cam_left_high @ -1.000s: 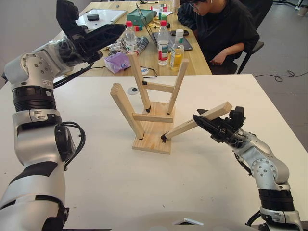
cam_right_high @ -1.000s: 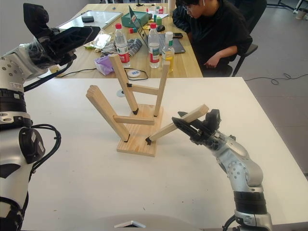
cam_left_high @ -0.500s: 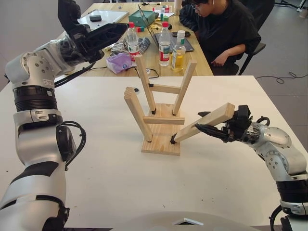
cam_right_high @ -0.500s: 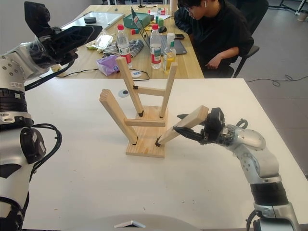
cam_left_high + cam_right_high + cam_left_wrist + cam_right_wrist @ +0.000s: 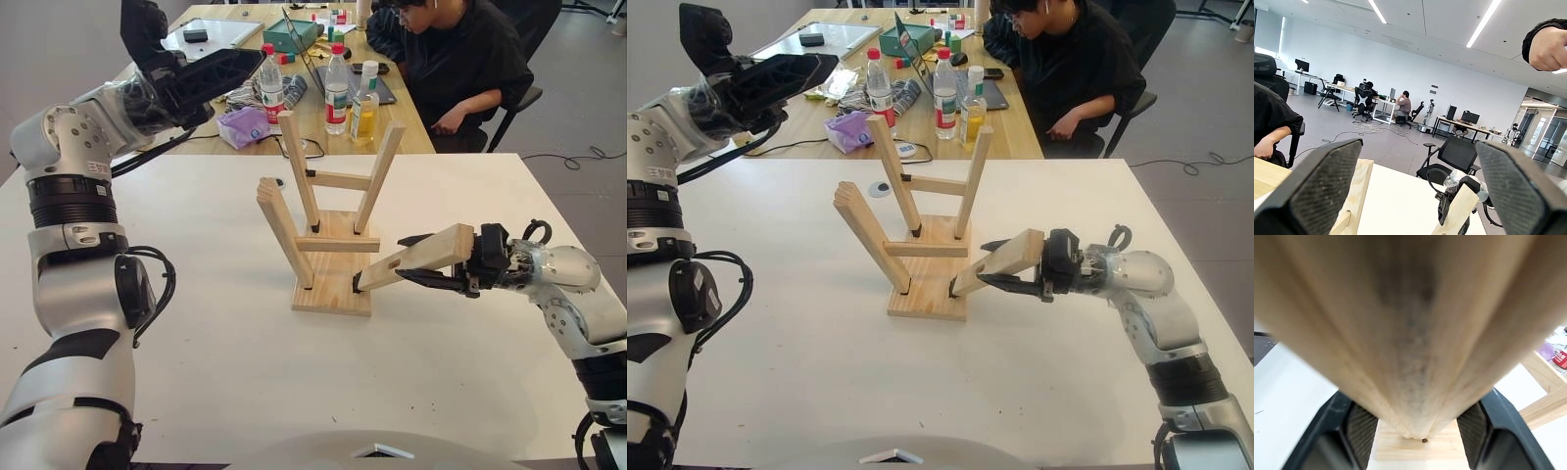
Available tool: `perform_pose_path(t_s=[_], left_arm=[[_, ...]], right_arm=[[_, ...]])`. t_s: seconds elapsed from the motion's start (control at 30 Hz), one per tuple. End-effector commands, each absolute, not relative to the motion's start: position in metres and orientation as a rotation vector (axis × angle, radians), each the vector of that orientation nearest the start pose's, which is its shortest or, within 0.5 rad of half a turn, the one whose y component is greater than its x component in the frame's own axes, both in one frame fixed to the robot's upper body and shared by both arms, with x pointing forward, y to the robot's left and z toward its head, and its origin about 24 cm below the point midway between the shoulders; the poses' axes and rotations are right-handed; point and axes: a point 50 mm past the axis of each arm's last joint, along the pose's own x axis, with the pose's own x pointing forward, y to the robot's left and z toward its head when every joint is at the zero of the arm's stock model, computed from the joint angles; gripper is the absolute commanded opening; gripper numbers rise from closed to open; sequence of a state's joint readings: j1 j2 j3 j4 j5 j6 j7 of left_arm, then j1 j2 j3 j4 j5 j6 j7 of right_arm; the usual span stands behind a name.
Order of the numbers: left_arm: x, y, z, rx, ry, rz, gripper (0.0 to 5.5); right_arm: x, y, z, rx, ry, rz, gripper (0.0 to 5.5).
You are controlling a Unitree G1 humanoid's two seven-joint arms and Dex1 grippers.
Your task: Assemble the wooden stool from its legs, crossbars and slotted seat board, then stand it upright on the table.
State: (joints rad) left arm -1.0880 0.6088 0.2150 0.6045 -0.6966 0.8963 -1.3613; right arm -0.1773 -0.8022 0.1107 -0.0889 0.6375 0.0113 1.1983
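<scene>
Right claw (image 5: 419, 259) clamped on tilted leg (image 5: 387, 272), its lower end at the seat board (image 5: 328, 296) slot, mid-table (image 5: 196, 255). Left claw (image 5: 1418, 147) spread wide, raised near far-left corner.

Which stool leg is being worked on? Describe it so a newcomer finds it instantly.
On the white table lies the seat board. The held leg meets its near right corner, the other end clamped in the right gripper. Unlike the three steeper legs, it slants low toward the robot's right.
</scene>
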Motion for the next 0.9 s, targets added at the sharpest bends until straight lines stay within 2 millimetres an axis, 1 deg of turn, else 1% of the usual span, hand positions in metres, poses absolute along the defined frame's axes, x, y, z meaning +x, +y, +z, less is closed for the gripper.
perform_pose_path(t_s=[0.03,0.17,0.27,0.5,0.67,0.9], left_arm=[[0.342,0.203,0.267,-0.475,-0.007,-1.389,4.24],[0.342,0.203,0.267,-0.479,-0.006,-1.387,4.24],[0.342,0.203,0.267,-0.481,-0.008,-1.387,4.24],[0.344,0.198,0.267,-0.479,0.0,-1.407,4.24],[0.343,0.198,0.267,-0.479,-0.003,-1.409,4.24],[0.342,0.196,0.266,-0.482,0.004,-1.424,4.24]], right_arm=[[0.218,-0.235,0.068,-0.114,0.559,1.307,2.05],[0.218,-0.236,0.066,-0.052,0.595,1.303,2.05],[0.217,-0.235,0.064,-0.047,0.633,1.324,2.05],[0.233,-0.238,0.055,-0.05,0.666,1.289,2.05],[0.238,-0.235,0.055,-0.107,0.716,1.354,2.05],[0.248,-0.242,0.044,-0.103,0.769,1.318,2.05]])
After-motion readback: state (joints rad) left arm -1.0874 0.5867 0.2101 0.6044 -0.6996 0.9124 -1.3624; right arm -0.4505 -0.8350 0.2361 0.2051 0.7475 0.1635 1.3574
